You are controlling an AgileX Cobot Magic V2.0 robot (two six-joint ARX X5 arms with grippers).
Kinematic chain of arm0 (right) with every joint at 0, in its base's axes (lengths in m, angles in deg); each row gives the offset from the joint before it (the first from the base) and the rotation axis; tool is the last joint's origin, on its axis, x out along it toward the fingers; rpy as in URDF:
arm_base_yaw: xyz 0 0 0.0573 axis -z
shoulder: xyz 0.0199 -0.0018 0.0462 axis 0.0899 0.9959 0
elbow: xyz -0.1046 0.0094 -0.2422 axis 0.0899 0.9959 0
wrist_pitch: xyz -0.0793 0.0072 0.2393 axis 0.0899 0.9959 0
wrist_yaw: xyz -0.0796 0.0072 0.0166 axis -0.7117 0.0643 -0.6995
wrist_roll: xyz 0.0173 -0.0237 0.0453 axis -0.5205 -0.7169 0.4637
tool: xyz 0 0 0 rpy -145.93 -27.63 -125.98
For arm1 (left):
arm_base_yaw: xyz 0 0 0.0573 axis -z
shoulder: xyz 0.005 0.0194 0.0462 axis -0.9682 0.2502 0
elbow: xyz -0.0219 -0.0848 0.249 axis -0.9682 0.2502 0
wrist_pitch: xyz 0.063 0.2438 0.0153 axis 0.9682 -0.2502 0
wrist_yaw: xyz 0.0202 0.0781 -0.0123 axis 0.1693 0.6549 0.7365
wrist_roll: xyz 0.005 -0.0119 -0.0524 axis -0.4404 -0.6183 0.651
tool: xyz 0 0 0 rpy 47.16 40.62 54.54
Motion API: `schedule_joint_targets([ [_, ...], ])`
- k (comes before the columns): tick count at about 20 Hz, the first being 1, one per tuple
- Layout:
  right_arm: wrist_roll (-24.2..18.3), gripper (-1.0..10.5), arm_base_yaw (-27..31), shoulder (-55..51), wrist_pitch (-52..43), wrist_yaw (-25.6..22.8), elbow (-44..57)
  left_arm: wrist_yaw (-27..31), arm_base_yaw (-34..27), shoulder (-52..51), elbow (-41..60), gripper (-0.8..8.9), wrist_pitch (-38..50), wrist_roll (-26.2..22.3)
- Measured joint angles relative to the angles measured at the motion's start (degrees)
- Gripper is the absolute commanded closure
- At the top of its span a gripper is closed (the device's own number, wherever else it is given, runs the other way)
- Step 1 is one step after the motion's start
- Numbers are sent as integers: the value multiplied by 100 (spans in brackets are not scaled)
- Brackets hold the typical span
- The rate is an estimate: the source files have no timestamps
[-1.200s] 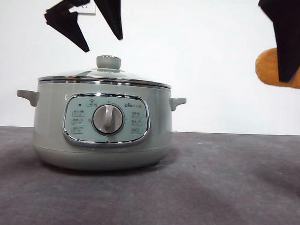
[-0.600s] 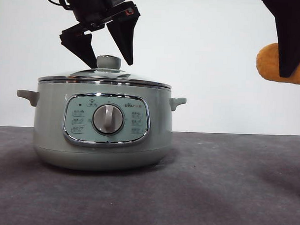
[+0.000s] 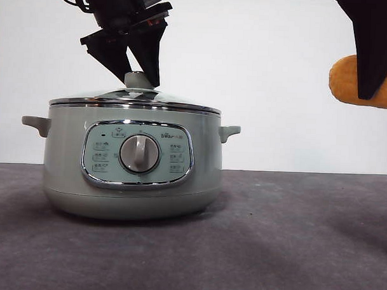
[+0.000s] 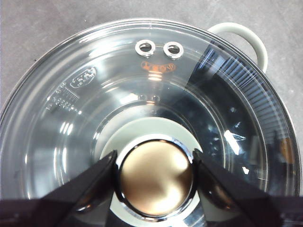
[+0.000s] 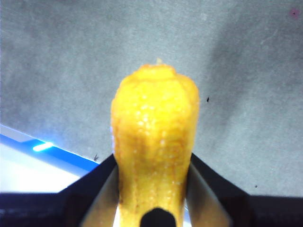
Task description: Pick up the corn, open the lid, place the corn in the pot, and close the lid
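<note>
The pale-green pot (image 3: 65,172) stands on the table left of centre, its glass lid (image 3: 176,101) on it. My left gripper (image 3: 140,76) has come down from above and is shut on the lid's knob (image 4: 156,177), one jaw against each side; the lid (image 4: 94,94) lies flat on the pot's rim. My right gripper (image 3: 370,94) hangs high at the right edge, shut on the yellow-orange corn (image 3: 345,80). In the right wrist view the corn (image 5: 154,118) sticks out between the jaws of that gripper (image 5: 152,158), above the bare table.
The pot's side handles (image 3: 35,123) stick out to both sides; one also shows in the left wrist view (image 4: 246,40). The dark grey table (image 3: 292,237) stretches to the right of the pot. A white surface with a blue edge (image 5: 42,146) shows below the corn.
My left gripper came down onto the lid's knob and its jaws closed on it. The right gripper with the corn has barely moved.
</note>
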Motion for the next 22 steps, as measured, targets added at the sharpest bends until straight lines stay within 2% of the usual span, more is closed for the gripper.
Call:
schedule_joint_targets([
  [7,11,954,0,0,-221,0,0,162,7,-22,-2,824,7,-83],
  [12,260,955,0,13,-507,4,-186,251,-76,-553,44,823,-4,-162],
  [16,282,955,0,313,-710,33,-1069,295,-442,-1200,44,823,-83,-195],
  [22,247,955,0,1676,-927,507,-2935,343,-1266,-1773,44,823,-251,-201],
])
